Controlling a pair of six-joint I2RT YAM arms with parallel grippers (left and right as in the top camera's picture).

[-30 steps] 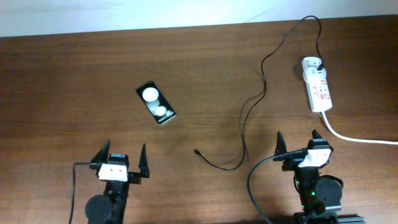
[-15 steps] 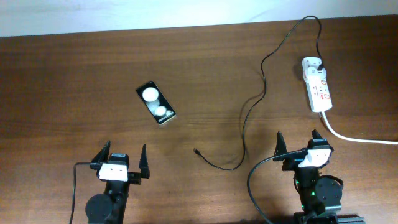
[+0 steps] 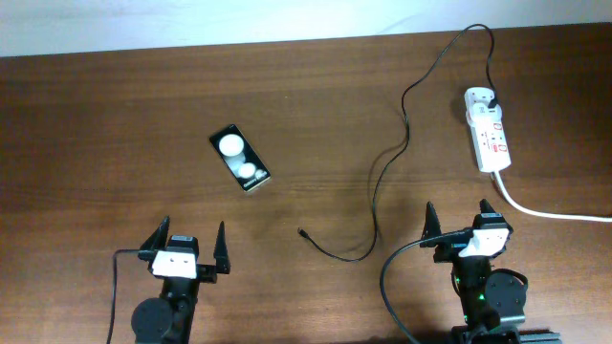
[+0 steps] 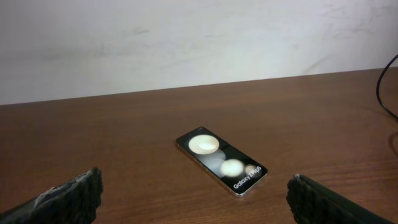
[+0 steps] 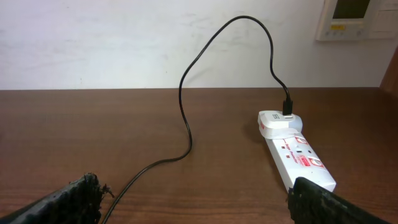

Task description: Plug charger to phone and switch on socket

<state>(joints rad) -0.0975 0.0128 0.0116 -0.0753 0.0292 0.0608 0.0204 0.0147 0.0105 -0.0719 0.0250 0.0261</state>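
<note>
Overhead, my left gripper (image 3: 189,239) and right gripper (image 3: 459,218) both gape wide and empty, the phone (image 3: 240,159) lies ahead of the left, and the tiny loose tip of the charger (image 3: 373,210) between them may skid away under a clumsy pinch.

Both arms low at the near side, hands spread wide and holding nothing

The left hand (image 3: 193,231) and right hand (image 3: 458,210) sit well apart in the overhead view, dark fingers pointing away from their bases. Each wrist view shows only two fingertips at its bottom corners — jaws wide, with nothing between them
</note>
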